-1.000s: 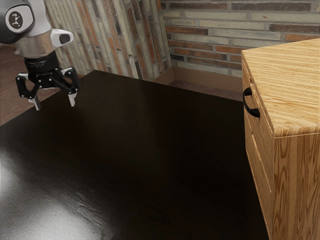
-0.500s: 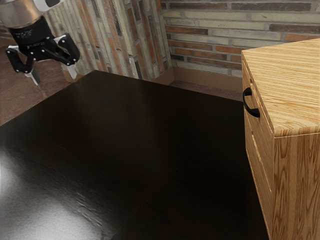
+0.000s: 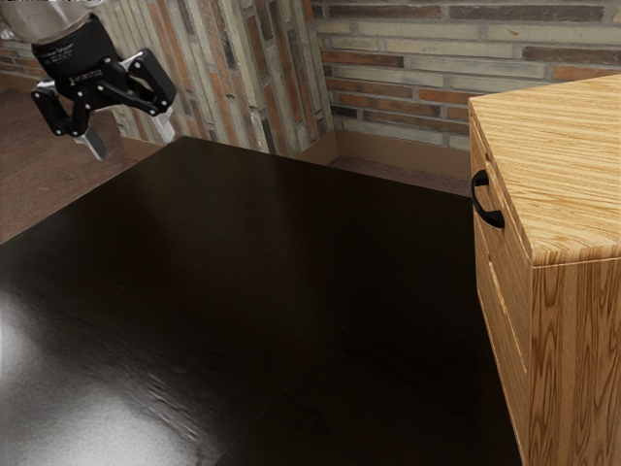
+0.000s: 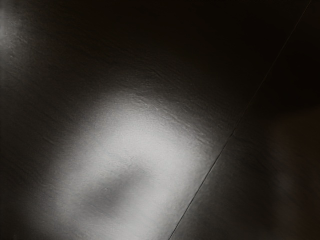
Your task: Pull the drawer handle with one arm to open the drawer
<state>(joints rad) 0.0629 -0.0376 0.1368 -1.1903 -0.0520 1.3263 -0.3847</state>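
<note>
Hovering spread-fingered, pincer (image 3: 133, 136) sits well apart from handle (image 3: 485, 201); wrist view meets glossy table (image 4: 150, 150).

home-like room | brick walls (image 3: 427, 68) | wooden drawer cabinet (image 3: 558, 252) | dark table (image 3: 243, 311)

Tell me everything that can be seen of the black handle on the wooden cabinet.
The handle is a black curved bar, fixed at both ends to the top drawer front of the light wooden cabinet. It bows out toward the exterior view's left, above the dark table. The drawer looks shut. Nothing touches it; the open gripper hangs far away at that view's upper left.
</note>
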